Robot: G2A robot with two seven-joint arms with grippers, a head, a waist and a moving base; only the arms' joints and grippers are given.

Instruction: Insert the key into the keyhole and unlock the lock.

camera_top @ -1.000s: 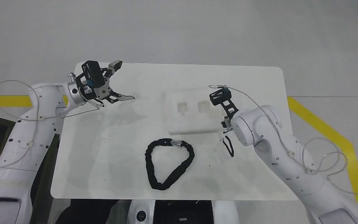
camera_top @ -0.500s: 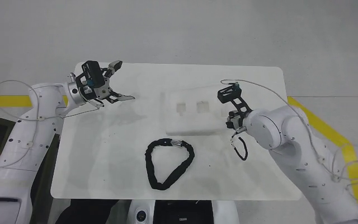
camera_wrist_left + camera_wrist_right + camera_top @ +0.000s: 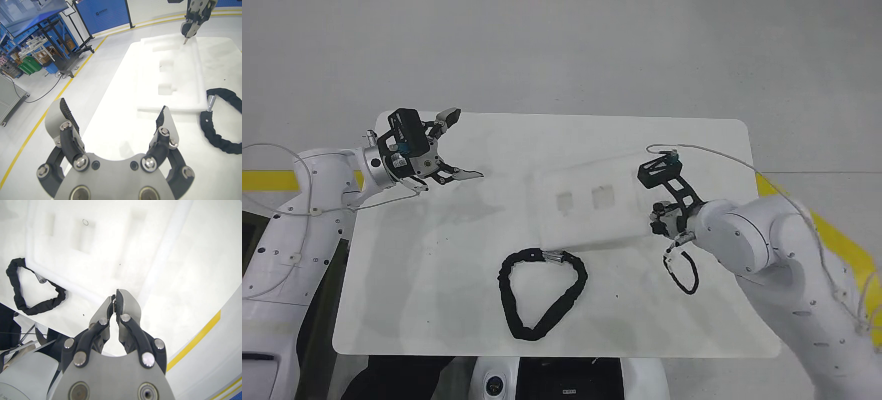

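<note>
Metal key is clamped between the fingers of the right gripper. Its blade sticks out below the fingertips, long axis near upright w/ a slight tilt, tip pointing down at the foam tray and well above its top face near the far right corner.

Chain lock lies flat on the bench as a closed black loop, near-centre. Its silver lock cylinder lies on its side along the tray's near edge, keyhole end facing the right arm's side. Key and cylinder are well apart.

Left gripper hangs over the bench's far left corner w/ its fingers wide apart and nothing between them.

Bench top is plain white w/ rounded corners. The tray is white foam w/ several rectangular recesses; a small ring lies in one. Floor is pale grey w/ yellow lines; blue racks and a green bin stand further back.

Vs 1 s ago: right arm has swung out toward the bench's right side w/ the key, and the tray has turned, its near corner now at the cylinder. Left arm unchanged.
</note>
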